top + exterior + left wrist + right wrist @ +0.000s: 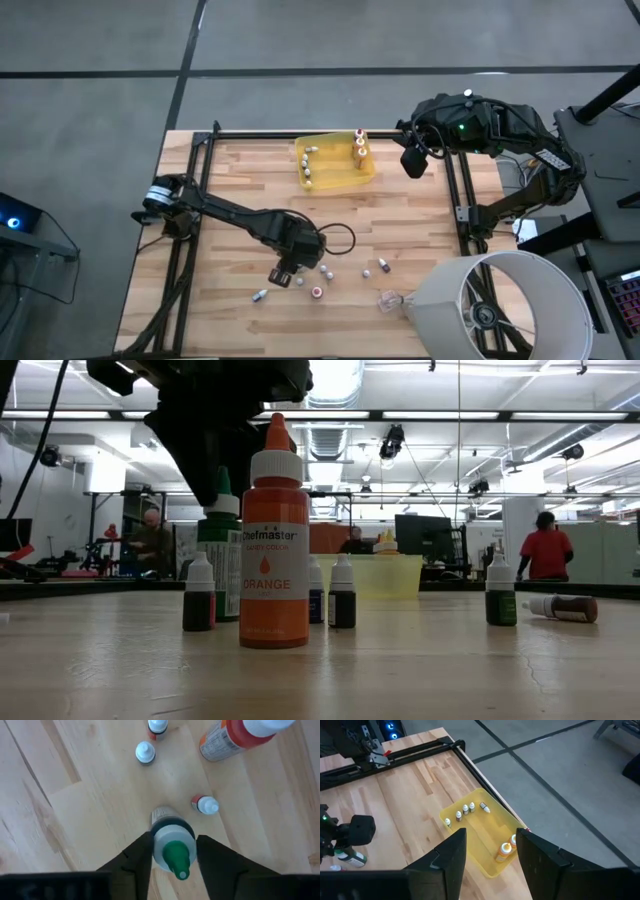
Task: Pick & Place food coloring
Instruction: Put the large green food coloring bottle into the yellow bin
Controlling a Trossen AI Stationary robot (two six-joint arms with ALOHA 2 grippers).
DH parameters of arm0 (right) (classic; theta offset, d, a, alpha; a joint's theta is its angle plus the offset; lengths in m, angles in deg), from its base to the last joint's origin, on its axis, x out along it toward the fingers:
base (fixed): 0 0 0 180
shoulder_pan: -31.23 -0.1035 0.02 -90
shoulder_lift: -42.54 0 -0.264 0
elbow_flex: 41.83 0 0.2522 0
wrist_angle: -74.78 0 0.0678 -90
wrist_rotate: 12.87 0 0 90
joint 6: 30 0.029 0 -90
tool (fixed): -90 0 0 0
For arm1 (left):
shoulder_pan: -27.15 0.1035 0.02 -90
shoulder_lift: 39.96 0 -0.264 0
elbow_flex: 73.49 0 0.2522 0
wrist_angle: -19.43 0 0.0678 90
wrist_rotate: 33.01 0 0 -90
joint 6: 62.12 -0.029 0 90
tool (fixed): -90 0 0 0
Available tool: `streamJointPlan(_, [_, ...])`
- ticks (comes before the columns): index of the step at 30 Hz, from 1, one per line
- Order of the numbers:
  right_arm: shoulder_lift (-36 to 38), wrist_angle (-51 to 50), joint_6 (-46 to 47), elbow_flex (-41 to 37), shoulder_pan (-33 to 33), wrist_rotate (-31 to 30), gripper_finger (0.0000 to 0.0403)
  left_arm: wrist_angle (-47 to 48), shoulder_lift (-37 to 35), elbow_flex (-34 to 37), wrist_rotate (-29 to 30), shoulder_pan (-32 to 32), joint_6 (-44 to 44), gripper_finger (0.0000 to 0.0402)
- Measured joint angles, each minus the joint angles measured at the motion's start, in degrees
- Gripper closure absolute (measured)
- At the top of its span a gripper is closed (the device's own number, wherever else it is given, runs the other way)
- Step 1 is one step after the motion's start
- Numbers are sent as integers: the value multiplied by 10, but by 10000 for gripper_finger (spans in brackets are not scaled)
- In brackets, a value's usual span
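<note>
A green-capped food coloring bottle stands upright on the wooden table, near its front edge. My left gripper has come down over it and is shut on it. In the low view this bottle is just behind a bigger orange bottle. Several tiny bottles stand or lie around them. My right gripper hangs open and holds nothing, high over the table's far right, beside the yellow tray. The tray holds several bottles. My left gripper pinches the green-capped bottle between its two fingers, at the white collar just under the cap. The fingers reach down steeply from above, one on each side. The bottle is upright with its base on the table.
The orange bottle lies close to my left gripper's near side. More small bottles and a clear plastic scrap are scattered to the right. A large white lamp shade covers the near right corner. People show in the room beyond the table.
</note>
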Motion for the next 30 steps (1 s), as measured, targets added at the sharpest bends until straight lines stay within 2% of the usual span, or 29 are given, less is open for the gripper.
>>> streamJointPlan(5, [0,0,0,0,0,0,239,-1,0,0,-1,0,0,313])
streamJointPlan(15, [0,0,-2,0,0,0,239,17,0,-27,-3,23,1,306])
streamJointPlan(22, [0,0,0,0,0,0,239,73,0,-104,2,90,-11,309])
streamJointPlan(30, [0,0,-1,0,0,0,239,109,0,-199,3,206,-11,308])
